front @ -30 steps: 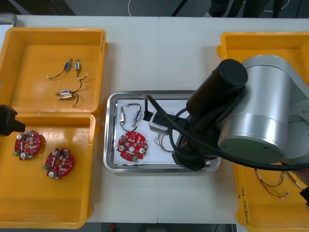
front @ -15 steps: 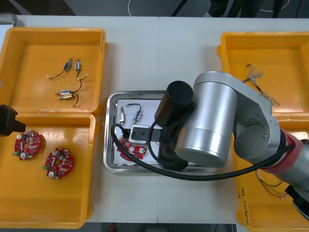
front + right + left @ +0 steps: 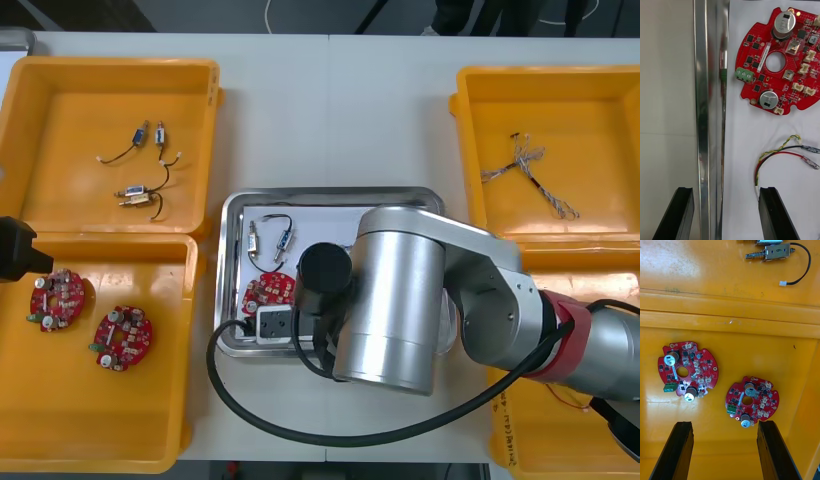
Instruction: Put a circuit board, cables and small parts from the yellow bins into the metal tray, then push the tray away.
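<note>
The right arm is down low across the metal tray (image 3: 330,195), which sits mid-table between the yellow bins. The right gripper (image 3: 726,192) has its fingers spread wide astride the rim at the tray's 6 o'clock edge, one over the bare table (image 3: 666,93) and the other over the white lining. That looks like a stance for gripping the rim, since a finger on each side of it gives purchase to drive the tray toward 12 o'clock. The load seems to be in. A red circuit board (image 3: 780,60) lies at the tray's 8 o'clock, the red and yellow cable (image 3: 778,153) sits just ahead of the inner finger, and a black cable (image 3: 272,235) is at 11 o'clock. The left gripper (image 3: 725,427) waits at the table's 9 o'clock, fingers wide and empty, over two spare boards (image 3: 687,369) in the near-left bin (image 3: 100,440). Against a second ago, the right arm has swung from the tray's 3 o'clock side across to 6 and 7 o'clock, uncovering the far-right bin's cables (image 3: 530,175). The tray and its contents have not budged, and neither has the left gripper.
</note>
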You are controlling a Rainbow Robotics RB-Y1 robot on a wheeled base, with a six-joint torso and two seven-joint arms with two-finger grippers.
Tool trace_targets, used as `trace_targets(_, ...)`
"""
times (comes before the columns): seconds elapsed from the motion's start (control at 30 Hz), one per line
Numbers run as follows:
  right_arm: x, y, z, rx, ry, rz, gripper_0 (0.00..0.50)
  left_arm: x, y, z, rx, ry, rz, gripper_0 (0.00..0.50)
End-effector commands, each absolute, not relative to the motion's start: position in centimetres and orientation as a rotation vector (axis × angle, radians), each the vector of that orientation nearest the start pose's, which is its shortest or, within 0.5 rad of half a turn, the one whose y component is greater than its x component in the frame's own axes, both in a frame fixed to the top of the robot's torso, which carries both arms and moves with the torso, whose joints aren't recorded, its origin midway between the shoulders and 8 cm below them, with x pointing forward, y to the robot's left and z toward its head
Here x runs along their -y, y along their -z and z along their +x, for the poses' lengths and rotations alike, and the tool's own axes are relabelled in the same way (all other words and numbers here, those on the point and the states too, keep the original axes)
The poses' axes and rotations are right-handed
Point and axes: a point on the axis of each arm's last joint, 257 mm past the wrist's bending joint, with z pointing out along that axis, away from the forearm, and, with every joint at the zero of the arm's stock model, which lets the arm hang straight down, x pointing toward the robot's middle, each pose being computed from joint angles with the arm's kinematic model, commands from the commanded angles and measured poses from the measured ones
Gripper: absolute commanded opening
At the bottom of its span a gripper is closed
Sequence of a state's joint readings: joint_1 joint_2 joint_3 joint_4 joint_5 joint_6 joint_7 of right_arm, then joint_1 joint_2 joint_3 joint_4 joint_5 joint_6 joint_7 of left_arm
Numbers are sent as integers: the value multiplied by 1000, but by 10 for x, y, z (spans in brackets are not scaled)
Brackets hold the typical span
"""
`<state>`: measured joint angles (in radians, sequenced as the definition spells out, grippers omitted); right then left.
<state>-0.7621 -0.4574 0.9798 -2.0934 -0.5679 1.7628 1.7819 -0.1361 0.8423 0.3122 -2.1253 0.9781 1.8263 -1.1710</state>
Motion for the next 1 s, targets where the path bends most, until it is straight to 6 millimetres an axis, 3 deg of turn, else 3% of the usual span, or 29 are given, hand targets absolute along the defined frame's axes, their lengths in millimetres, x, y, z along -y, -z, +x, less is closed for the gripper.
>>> trace_targets(0.03,1,267,339,-1872,291,-2044,500,-383,155,374,-2666,51,-34,500)
trace_targets(0.5,-3,301,339,-1919,306,-2053,500,-383,155,374,-2666,51,-34,500)
trace_targets(1.0,-6,316,335,-1878,361,-2038,500,-383,155,374,-2666,51,-34,500)
